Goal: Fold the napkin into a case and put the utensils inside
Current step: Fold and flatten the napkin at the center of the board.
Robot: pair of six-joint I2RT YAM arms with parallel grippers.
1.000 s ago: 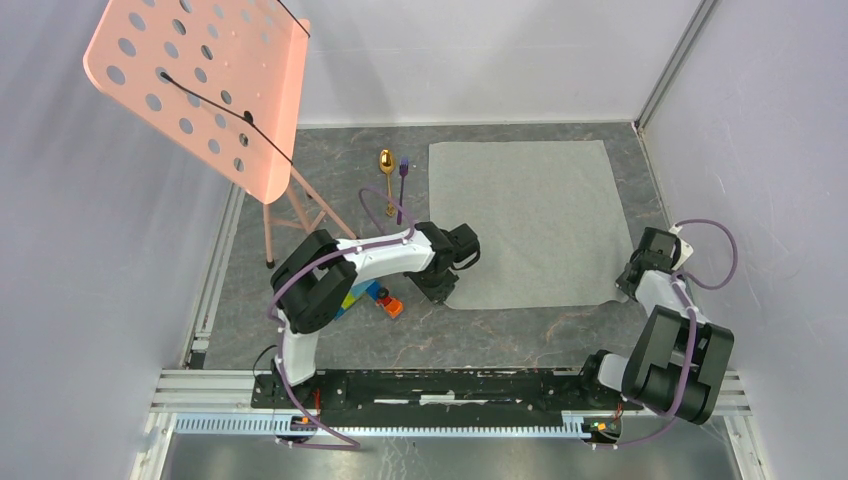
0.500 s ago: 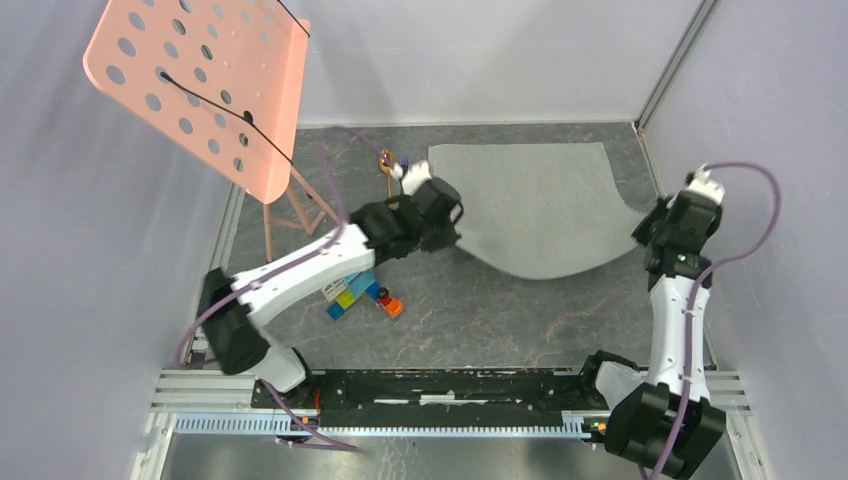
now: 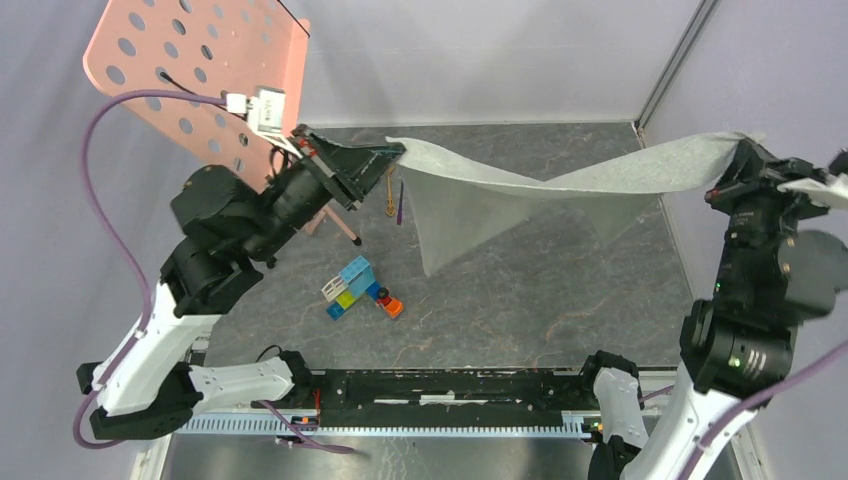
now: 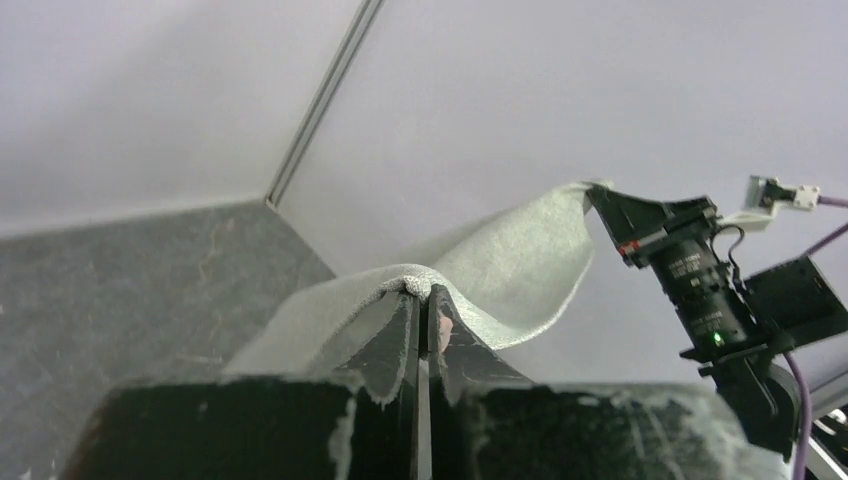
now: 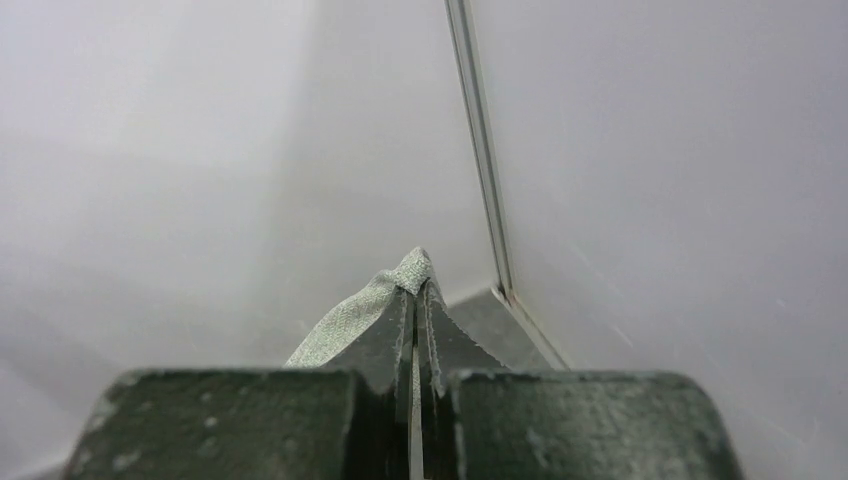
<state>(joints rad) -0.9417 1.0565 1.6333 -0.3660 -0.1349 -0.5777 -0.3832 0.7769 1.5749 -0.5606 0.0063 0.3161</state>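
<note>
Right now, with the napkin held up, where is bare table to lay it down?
Bare: the table between the toy blocks and the right wall, beneath the hanging napkin. Crowded: far left, where spoon, fork and pink stand cluster.

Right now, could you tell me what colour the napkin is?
The napkin is plain grey-green, clearest in the top external view.

Plain grey-green napkin point(image 3: 470, 215); gold spoon point(image 3: 388, 203); purple fork point(image 3: 400, 202); dark grey marbled bench point(image 3: 540, 300); blue, yellow, orange blocks point(image 3: 355, 285); pink holed panel point(image 3: 170, 50).
</note>
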